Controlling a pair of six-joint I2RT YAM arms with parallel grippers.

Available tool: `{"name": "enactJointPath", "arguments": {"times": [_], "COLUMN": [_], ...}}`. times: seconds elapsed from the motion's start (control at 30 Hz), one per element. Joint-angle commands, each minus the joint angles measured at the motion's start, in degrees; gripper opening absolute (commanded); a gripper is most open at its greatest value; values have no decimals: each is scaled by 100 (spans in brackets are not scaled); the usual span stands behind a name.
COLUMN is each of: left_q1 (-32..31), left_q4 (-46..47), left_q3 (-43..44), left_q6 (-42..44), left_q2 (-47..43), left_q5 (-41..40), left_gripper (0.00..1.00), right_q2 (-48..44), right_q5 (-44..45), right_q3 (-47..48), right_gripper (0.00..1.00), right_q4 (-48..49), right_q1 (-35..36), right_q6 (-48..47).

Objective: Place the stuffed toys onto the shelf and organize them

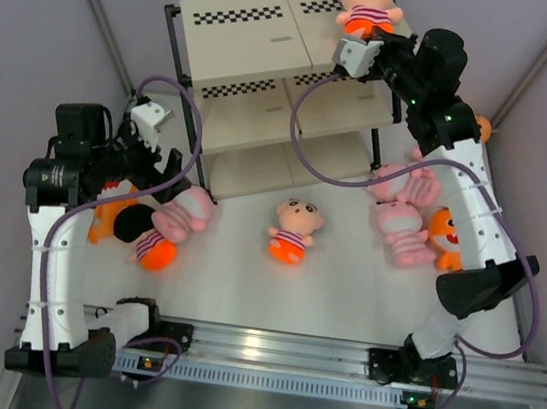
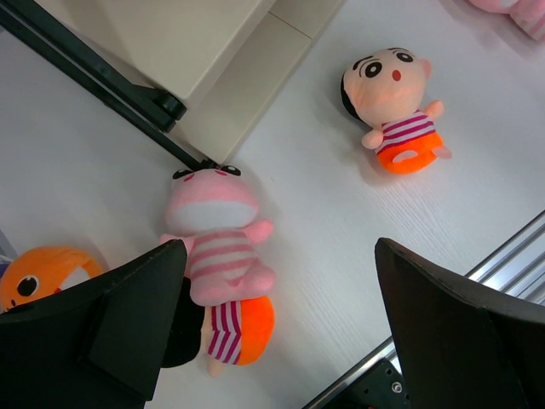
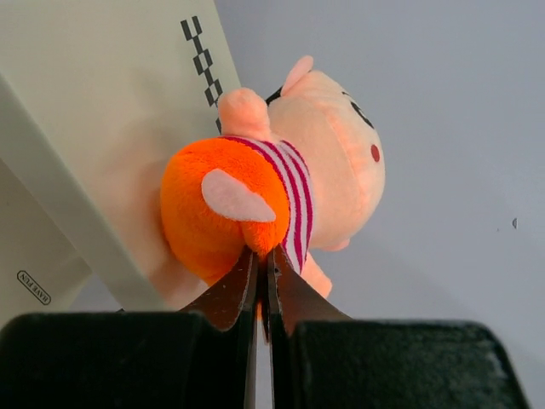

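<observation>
Your right fingers (image 3: 228, 298) are pressed together, their tips nipping the orange bottom of a peach-headed doll (image 3: 289, 179). The doll is up at the right end of the shelf (image 1: 240, 34), over its top board and beside the checkered strip, with its head pointing away from the arm. You cannot tell whether its weight sits on the board. The shelf stands at the far side of the table (image 1: 243, 281).

Your left fingers (image 2: 111, 324) are spread wide with nothing between them. They hang over the left part of the table, above a pink striped-belly animal (image 2: 217, 247). That animal lies face up across a second doll (image 2: 243, 332), and this doll's black hair, striped shirt and orange bottom show from under it. The animal's head is close to the shelf's black front left foot (image 2: 162, 106). An orange shark (image 2: 38, 277) lies just beside this pile, toward the left edge.

A third doll (image 1: 293, 229) lies on its back in the middle of the table, apart from the rest. Near the right edge, by the shelf's right foot, a pair of pink animals (image 1: 403, 232) lie touching each other. A second orange shark (image 1: 444, 237) lies just beside them.
</observation>
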Motion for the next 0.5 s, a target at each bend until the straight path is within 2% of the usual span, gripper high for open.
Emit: {"name": "enactJointPath", "arguments": {"times": [0.0, 0.2, 0.23, 0.33, 0.4, 0.43, 0.47], "left_q1": [-13, -5, -13, -5, -5, -13, -5], "left_q4": [11, 11, 11, 11, 11, 11, 11], "left_q3": [-33, -6, -15, -59, -94, -111, -120], "left_q6": [100, 100, 100, 108, 108, 108, 126], "left_q2": [29, 82, 82, 82, 73, 56, 56], "left_q5": [-43, 0, 0, 27, 44, 62, 53], "left_gripper": [98, 98, 98, 98, 98, 98, 98], "right_q2": [-56, -127, -153, -250, -381, -434, -574], "right_q5": [-381, -521, -530, -565, -644, -662, -723], "right_q3": [320, 135, 126, 56, -6, -49, -137], "right_gripper": [0, 3, 16, 45, 53, 63, 68], "right_q4": [381, 469, 478, 627, 671, 715, 741], "right_q1": [-133, -256, -265, -274, -274, -274, -265], "right_q6": [63, 141, 177, 290, 414, 466, 502]}}
